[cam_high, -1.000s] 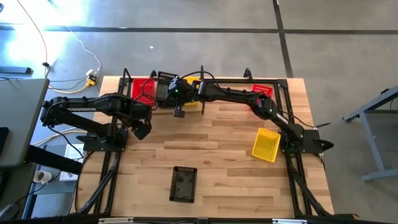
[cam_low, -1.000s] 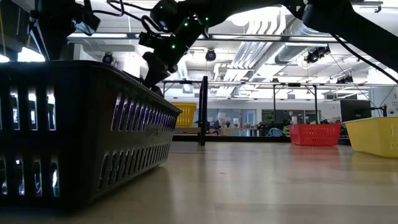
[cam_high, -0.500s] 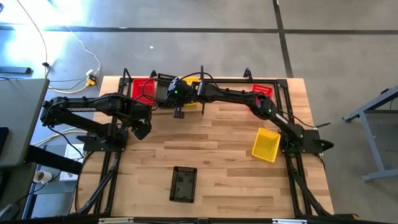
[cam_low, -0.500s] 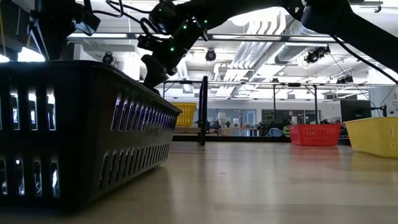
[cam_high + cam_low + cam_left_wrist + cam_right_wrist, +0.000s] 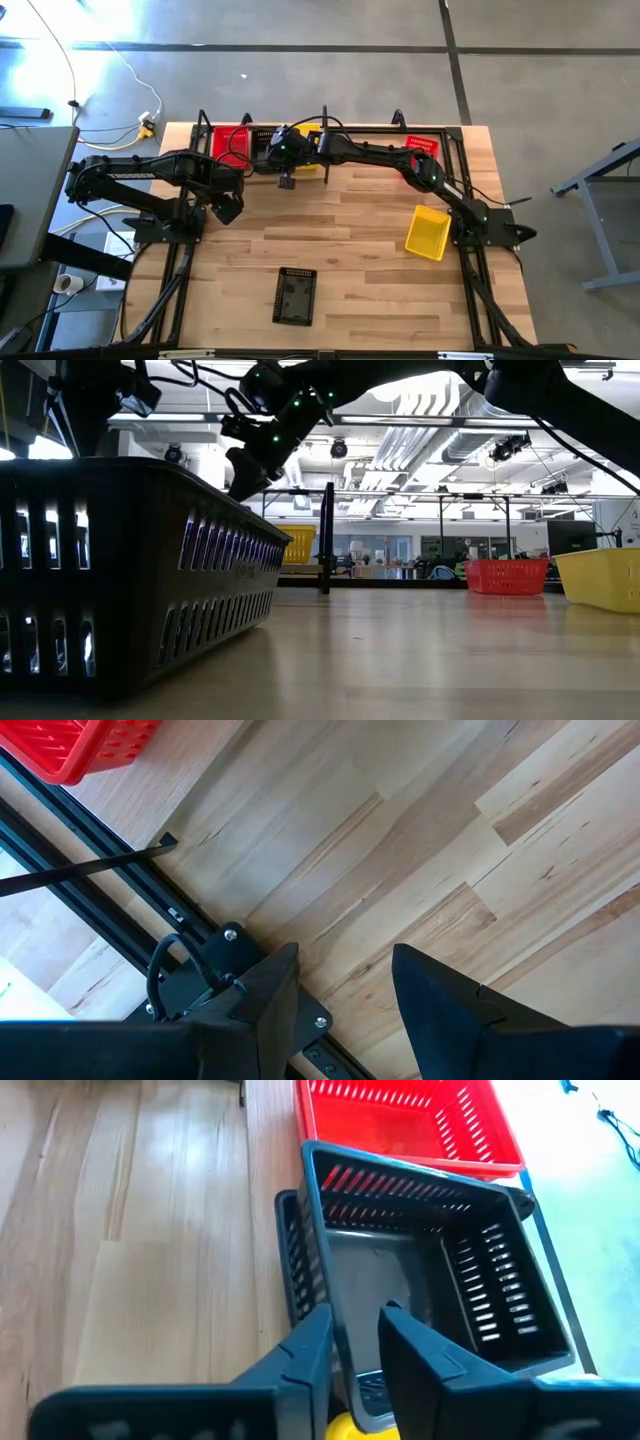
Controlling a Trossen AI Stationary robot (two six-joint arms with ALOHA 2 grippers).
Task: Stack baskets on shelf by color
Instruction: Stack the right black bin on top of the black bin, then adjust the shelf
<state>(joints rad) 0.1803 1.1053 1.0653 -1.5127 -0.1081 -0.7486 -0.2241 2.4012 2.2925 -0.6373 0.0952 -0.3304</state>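
Right wrist view: right claw (image 5: 355, 1342) opens around a black basket (image 5: 430, 1280)'s wall, seemingly nested; no readable labels.

- The right tool (image 5: 272, 150) has stayed near the red basket (image 5: 232, 143) at the shelf's left end.
- The black basket (image 5: 425, 1285) it is letting go of has slid, now closer to the red basket.

right arm: stretched from its base at 3 o'clock across to 12 o'clock, wrist lit green | right gripper (image 5: 355, 1342): fingers opening around a black basket's (image 5: 430, 1270) wall | left arm: folded at 9 o'clock | left gripper (image 5: 345, 990): fingers parted, holding nothing
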